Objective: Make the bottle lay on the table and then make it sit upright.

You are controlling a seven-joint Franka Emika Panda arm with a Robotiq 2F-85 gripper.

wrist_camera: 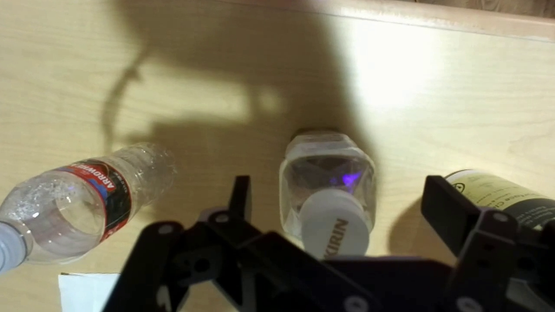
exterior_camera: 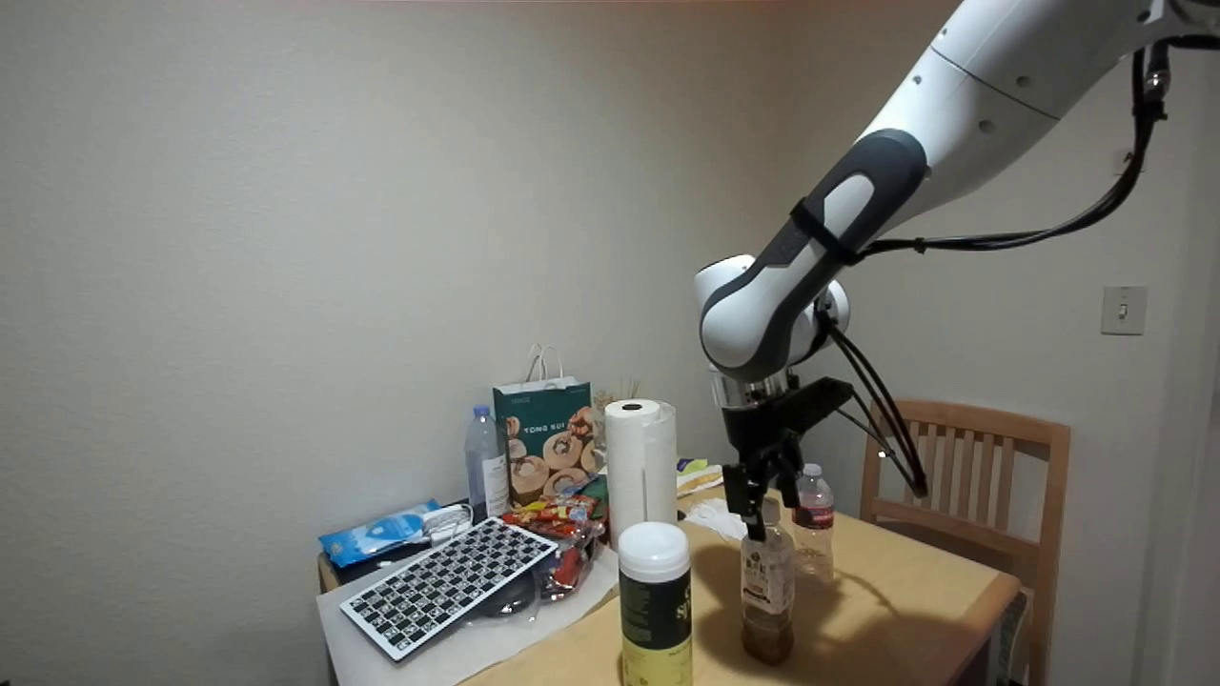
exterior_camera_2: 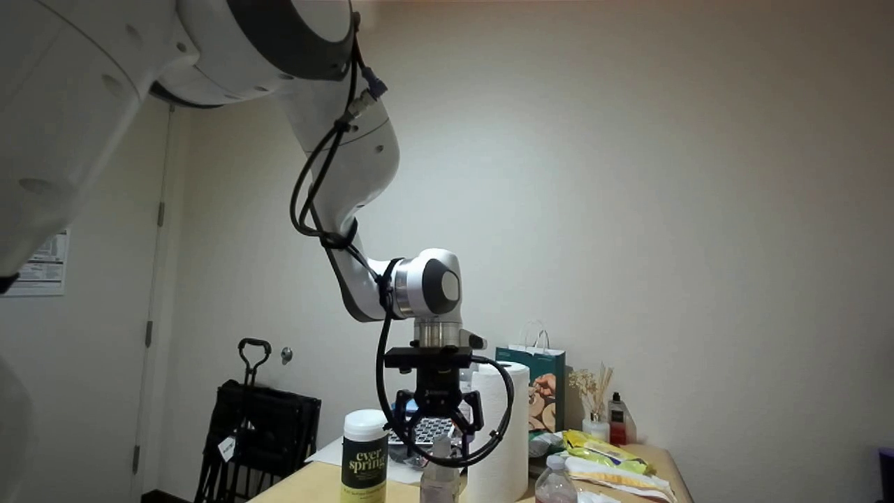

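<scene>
The bottle [exterior_camera: 768,595] stands upright on the table [exterior_camera: 929,581], clear with a pale label and brownish contents low down. In an exterior view only its upper part [exterior_camera_2: 440,482] shows. In the wrist view the bottle [wrist_camera: 327,169] is seen from above, its white cap reading KIRIN. My gripper [wrist_camera: 337,190] is open, with one finger on each side of the bottle's top and a visible gap on both sides. In both exterior views the gripper [exterior_camera: 770,514] points down at the bottle's neck; it also shows from behind its cables [exterior_camera_2: 434,443]. The gripper's body hides part of the cap.
A clear red-labelled water bottle [wrist_camera: 99,195] stands close on one side. The white-capped green-yellow container [wrist_camera: 498,190] stands close on the other side, near a finger. A paper-towel roll [exterior_camera: 634,467], a patterned board [exterior_camera: 448,586] and a paper bag [exterior_camera: 548,438] are farther back. The table edge [wrist_camera: 390,17] shows.
</scene>
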